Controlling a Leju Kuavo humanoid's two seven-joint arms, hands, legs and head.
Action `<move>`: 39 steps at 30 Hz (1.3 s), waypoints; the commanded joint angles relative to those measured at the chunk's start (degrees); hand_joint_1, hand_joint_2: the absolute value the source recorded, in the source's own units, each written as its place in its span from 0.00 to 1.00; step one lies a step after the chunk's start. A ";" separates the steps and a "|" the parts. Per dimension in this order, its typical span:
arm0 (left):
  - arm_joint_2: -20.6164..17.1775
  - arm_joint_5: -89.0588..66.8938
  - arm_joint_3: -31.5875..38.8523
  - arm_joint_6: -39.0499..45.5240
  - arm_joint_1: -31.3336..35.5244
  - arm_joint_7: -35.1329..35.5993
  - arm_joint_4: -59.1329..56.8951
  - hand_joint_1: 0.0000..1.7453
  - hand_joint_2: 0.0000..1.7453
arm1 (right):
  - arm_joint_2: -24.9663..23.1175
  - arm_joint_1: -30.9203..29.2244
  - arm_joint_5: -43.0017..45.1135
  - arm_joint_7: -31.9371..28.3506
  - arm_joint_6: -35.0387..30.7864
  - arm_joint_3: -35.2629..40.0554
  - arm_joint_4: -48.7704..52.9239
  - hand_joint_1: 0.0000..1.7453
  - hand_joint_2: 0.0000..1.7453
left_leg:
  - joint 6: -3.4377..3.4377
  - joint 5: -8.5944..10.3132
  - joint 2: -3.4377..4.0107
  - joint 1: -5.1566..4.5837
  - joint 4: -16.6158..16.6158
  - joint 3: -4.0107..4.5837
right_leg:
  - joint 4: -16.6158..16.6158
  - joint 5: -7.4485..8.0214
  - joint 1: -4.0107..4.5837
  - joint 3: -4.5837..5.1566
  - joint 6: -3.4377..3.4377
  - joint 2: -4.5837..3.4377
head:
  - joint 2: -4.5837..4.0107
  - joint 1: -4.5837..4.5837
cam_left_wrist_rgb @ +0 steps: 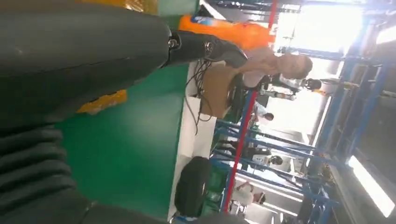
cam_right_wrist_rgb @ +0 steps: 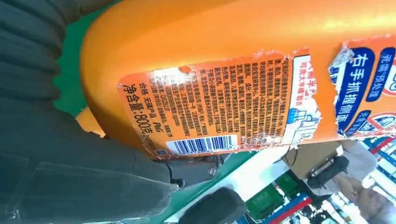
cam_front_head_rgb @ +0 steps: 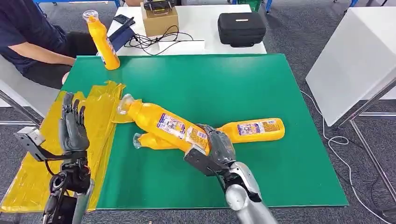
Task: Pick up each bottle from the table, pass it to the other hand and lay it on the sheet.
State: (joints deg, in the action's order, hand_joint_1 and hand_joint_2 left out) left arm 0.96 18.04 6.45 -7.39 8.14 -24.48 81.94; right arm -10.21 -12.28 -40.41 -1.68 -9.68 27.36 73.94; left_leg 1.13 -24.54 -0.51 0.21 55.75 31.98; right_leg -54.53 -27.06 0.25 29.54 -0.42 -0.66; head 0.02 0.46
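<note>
Four orange plastic bottles with clear caps and printed labels. One (cam_front_head_rgb: 163, 123) tilted above the green table, cap toward the crinkled yellow plastic sheet (cam_front_head_rgb: 100, 100) at the table's left edge. Two others lay flat beneath it. Fourth (cam_front_head_rgb: 102, 42) stood tilted at the far left corner.

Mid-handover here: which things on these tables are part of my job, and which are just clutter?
Job: held bottle, lying bottles, standing bottle, yellow sheet, right hand, left hand.
Clutter: black case, cardboard box, cables.
</note>
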 commanded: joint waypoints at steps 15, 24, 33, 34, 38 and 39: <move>3.22 10.75 -15.52 -9.55 4.26 3.09 -5.78 0.00 1.00 | -3.55 -8.40 3.95 -2.41 -3.61 -1.62 -9.02 1.00 1.00 | -0.02 -0.01 -0.04 0.03 -0.01 -0.08 | 0.04 -0.01 0.03 -0.12 -0.06 0.11 | 0.00 0.00; 3.54 15.96 -19.65 -8.96 3.02 4.15 -3.28 0.00 1.00 | -9.79 -16.32 4.76 -1.14 -3.43 7.25 -20.91 1.00 1.00 | -0.05 -0.10 0.16 0.07 0.04 -0.16 | 0.00 -0.03 0.08 -0.17 -0.06 -0.06 | 0.00 -0.02; 2.74 16.90 -18.20 -7.41 1.15 4.60 -0.26 0.00 1.00 | -9.79 -17.15 9.79 -0.27 -4.69 16.69 -24.19 1.00 1.00 | -0.02 -0.09 0.20 0.07 -0.03 -0.16 | 0.05 -0.01 0.09 -0.18 -0.08 -0.12 | 0.00 0.00; 2.74 16.90 -18.20 -7.41 1.15 4.60 -0.26 0.00 1.00 | -9.79 -17.15 9.79 -0.27 -4.69 16.69 -24.19 1.00 1.00 | -0.02 -0.06 0.17 0.05 -0.05 -0.10 | 0.05 0.01 0.08 -0.14 -0.06 -0.10 | 0.00 0.00; 2.80 16.90 -18.22 -7.42 1.20 4.60 -0.29 0.00 1.00 | -9.79 -17.38 9.94 -0.25 -4.69 16.65 -24.42 1.00 1.00 | -0.03 -0.04 0.01 0.06 -0.03 -0.07 | 0.04 -0.02 0.08 -0.15 -0.07 0.08 | 0.00 0.00; 2.87 16.90 -18.26 -7.43 1.26 4.60 -0.38 0.00 1.00 | -9.79 -17.61 10.10 -0.27 -4.67 16.59 -24.64 1.00 1.00 | -0.02 -0.01 0.01 0.02 -0.04 -0.02 | 0.02 -0.01 0.04 -0.07 -0.05 0.04 | 0.00 0.00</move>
State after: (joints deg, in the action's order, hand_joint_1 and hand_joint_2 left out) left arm 4.72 34.73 -11.39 -15.02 8.45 -20.30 82.16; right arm -20.96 -25.93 -30.88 -2.08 -14.36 39.95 55.37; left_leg 1.13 -24.54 -0.53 0.22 55.74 32.06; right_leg -54.56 -27.07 0.28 29.56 -0.42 -0.65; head 0.02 0.46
